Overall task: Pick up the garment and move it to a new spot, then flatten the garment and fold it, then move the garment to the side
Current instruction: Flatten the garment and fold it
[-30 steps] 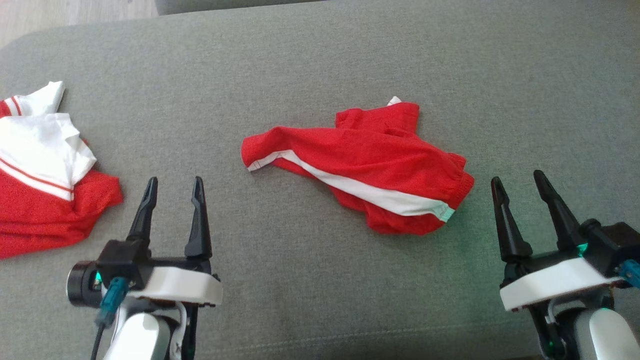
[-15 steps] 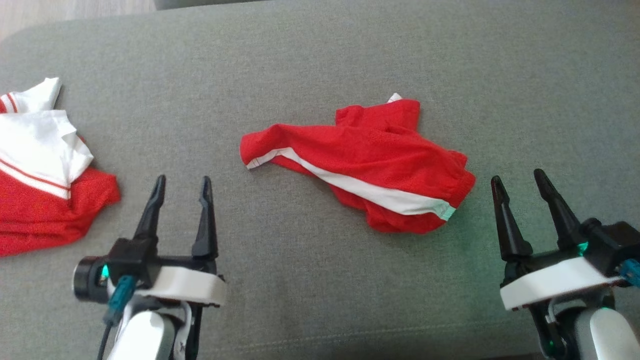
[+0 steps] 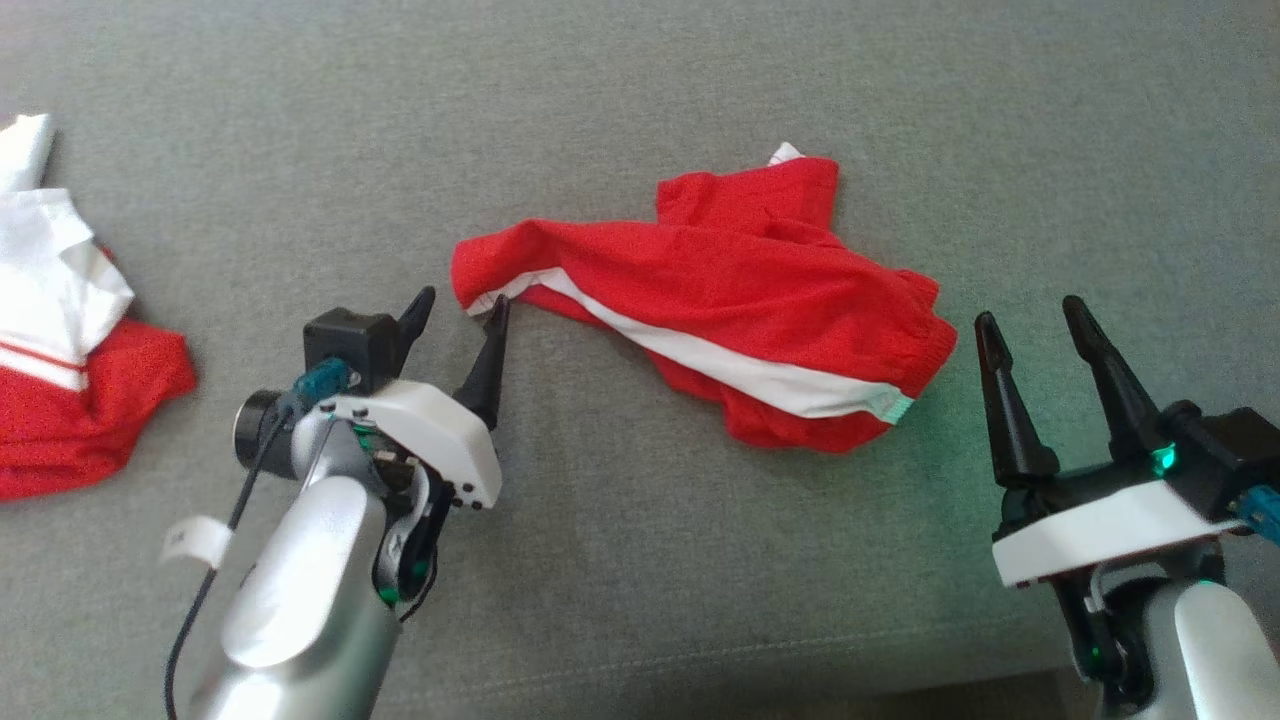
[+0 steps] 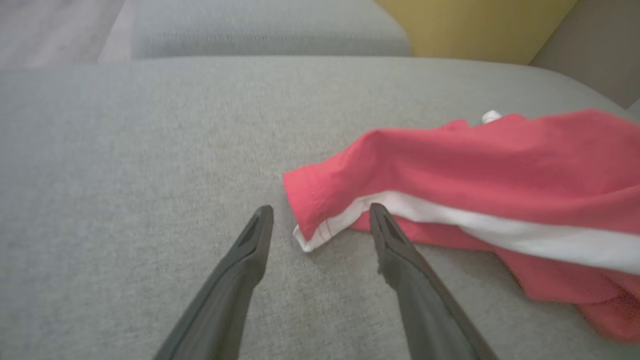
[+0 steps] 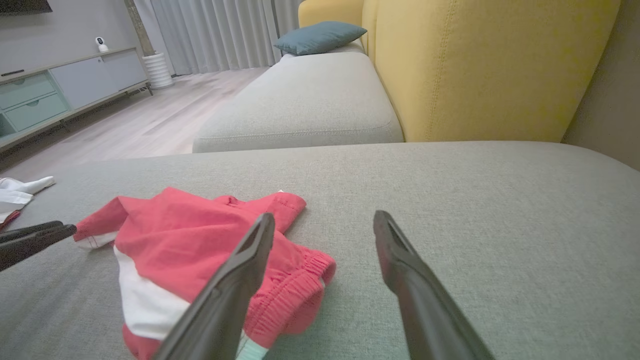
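The garment (image 3: 720, 300) is a pair of red shorts with a white side stripe, lying crumpled on the grey cushion (image 3: 640, 90). My left gripper (image 3: 462, 305) stands open right at the garment's left hem corner (image 4: 312, 235), which lies between its fingertips in the left wrist view. The right fingertip (image 4: 380, 220) touches the white stripe's end. My right gripper (image 3: 1030, 320) is open, just right of the elastic waistband (image 5: 295, 295), holding nothing. The garment (image 5: 200, 240) lies to the left of its fingers there.
A second red and white garment (image 3: 60, 330) lies at the cushion's far left edge. Beyond the cushion stand another grey seat (image 5: 300, 105), a yellow backrest (image 5: 475, 65) and a wood floor (image 5: 140, 120). Bare cushion stretches behind and right of the shorts.
My left arm has swung forward and to the right, bringing its open fingers to the shorts' left hem corner. The head camera has shifted a little. The right gripper has barely moved.
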Controlling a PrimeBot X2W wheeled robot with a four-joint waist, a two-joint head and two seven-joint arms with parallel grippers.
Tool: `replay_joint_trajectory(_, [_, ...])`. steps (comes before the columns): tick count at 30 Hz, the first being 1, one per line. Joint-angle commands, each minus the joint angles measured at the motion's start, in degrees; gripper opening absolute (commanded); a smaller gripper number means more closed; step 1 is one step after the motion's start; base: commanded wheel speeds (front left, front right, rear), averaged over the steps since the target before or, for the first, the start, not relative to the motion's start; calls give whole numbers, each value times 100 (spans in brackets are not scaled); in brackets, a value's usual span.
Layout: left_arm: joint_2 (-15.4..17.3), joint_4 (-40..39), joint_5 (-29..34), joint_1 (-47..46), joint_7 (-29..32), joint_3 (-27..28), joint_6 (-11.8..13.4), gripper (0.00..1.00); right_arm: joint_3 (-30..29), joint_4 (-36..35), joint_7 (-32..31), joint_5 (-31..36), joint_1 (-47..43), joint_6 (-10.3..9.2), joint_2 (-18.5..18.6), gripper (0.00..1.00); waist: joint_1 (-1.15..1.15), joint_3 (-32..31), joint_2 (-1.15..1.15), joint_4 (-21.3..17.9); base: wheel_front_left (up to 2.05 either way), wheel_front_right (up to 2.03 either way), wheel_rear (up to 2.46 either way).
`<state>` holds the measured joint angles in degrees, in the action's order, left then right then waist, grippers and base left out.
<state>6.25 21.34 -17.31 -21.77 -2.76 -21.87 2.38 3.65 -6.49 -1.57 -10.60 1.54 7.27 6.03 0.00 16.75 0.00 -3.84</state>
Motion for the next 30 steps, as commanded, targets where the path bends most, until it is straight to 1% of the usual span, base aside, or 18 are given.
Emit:
replay_joint_trajectory(1, [31,70,-82,-275,57,192,-69,100,144,-157,33,-37,113,22,8,100,0,67,0,-85,0,0,0])
replay_joint_trajectory(5, [2,521,-216,-521,81,208,-210,100,145,-95,68,-60,126,22,-9,100,0,111,0,-171,0,0,0])
replay_joint_trajectory(6, [-1,586,-229,-560,67,197,-243,55,141,-81,79,-67,125,22,-12,100,0,115,0,-182,0,0,0])
replay_joint_trajectory(7, [-4,639,-242,-591,47,195,-261,0,138,-72,87,-71,124,22,-14,100,0,121,0,-193,0,0,0])
replay_joint_trajectory(13, [35,817,-269,-668,-81,195,-293,0,214,-32,21,-97,121,22,43,100,0,131,0,-206,0,0,0])
replay_joint_trajectory(16, [62,792,-258,-646,-134,177,-281,0,498,-4,-191,-129,101,22,211,100,0,103,0,-187,0,0,0])
replay_joint_trajectory(17, [68,734,-257,-611,-149,162,-263,0,721,23,-394,-175,87,22,340,100,0,84,0,-165,0,0,0])
replay_joint_trajectory(19, [67,680,-259,-575,-152,141,-250,0,918,60,-602,-214,99,22,477,100,0,72,0,-134,0,0,0])
replay_joint_trajectory(20, [63,636,-262,-546,-150,120,-236,0,1077,62,-749,-206,143,22,611,100,0,70,0,-100,0,0,0])
replay_joint_trajectory(27, [51,539,-284,-512,-136,61,-201,0,1574,-13,-1080,-259,298,22,935,100,0,87,0,-12,0,0,0])
replay_joint_trajectory(30, [52,517,-288,-516,-137,49,-193,0,1661,9,-1144,-268,359,22,979,100,0,99,0,0,0,0,0])
